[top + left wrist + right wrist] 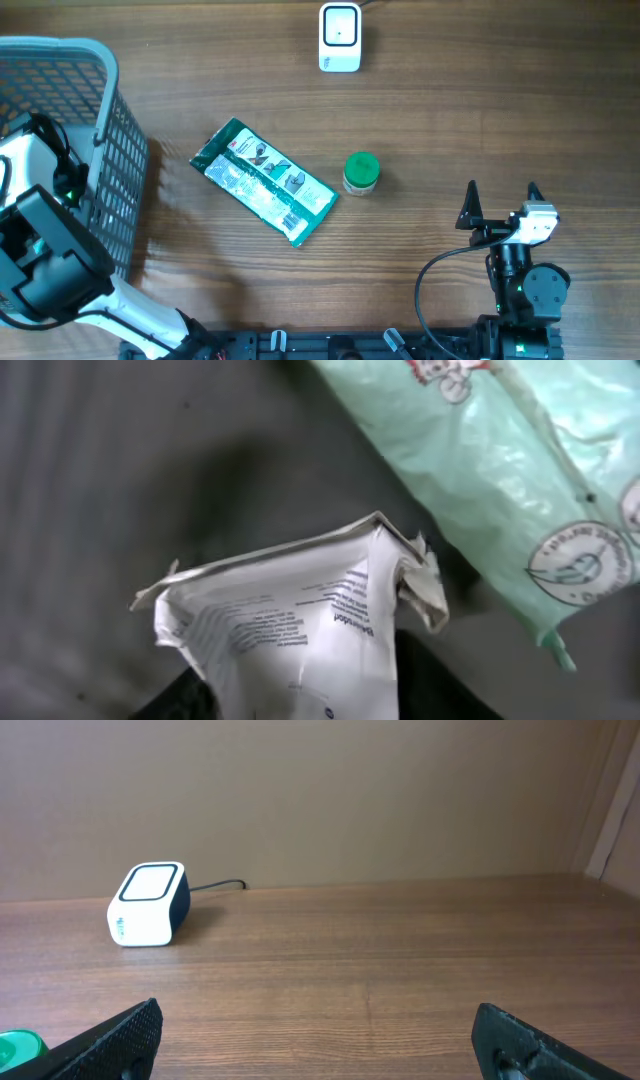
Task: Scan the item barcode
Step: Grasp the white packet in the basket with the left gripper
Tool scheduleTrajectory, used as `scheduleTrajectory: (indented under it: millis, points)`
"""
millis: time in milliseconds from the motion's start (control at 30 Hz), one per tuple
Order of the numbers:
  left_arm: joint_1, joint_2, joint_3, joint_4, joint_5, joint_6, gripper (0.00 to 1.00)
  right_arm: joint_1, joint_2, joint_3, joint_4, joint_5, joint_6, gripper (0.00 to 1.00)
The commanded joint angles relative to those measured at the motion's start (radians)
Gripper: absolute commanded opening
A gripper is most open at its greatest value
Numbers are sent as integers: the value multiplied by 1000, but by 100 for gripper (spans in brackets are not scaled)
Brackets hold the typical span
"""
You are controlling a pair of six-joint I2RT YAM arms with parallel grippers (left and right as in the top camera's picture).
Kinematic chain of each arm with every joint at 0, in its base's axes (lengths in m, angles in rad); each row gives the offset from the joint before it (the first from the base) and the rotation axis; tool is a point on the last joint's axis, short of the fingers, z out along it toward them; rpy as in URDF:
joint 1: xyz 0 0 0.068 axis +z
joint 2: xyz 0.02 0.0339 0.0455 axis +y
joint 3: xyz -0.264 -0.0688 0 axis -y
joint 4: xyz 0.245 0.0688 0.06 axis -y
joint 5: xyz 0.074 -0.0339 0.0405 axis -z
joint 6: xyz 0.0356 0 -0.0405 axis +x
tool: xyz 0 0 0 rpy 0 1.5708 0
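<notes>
In the left wrist view a crumpled white packet (300, 620) with small black print stands between my left gripper's (300, 700) dark fingers, which press against both of its sides. It sits low in the grey basket, next to a pale green packet (500, 470). From overhead the left gripper's jaws are hidden inside the basket (110, 150). The white barcode scanner (339, 38) stands at the table's far edge, also in the right wrist view as the scanner (148, 905). My right gripper (500, 200) is open and empty near the front right, its jaws wide apart (320, 1040).
A green and white printed packet (265, 180) lies flat mid-table. A small jar with a green lid (360, 172) stands just right of it, its lid (18, 1045) showing by the right gripper's left finger. The basket fills the table's left edge.
</notes>
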Motion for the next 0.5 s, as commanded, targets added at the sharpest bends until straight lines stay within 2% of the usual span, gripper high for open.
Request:
scheduleTrajectory:
  millis: [0, 33, 67, 233, 467]
  points:
    - [-3, -12, -48, 20, 13, 133, 30, 2, -4, -1, 2, -8, -11, 100]
    - [-3, -37, -48, 24, 13, 151, 22, 2, -4, -1, 2, -8, -10, 100]
    - [-3, -86, -48, 30, 12, 161, 20, 2, -4, -1, 2, -8, -10, 100]
    - [-3, -366, -46, 59, 13, 199, 24, 2, -4, -1, 2, -8, -10, 100]
    - [-3, -860, 74, 69, 48, 235, 27, 2, -4, -1, 2, -8, -10, 99]
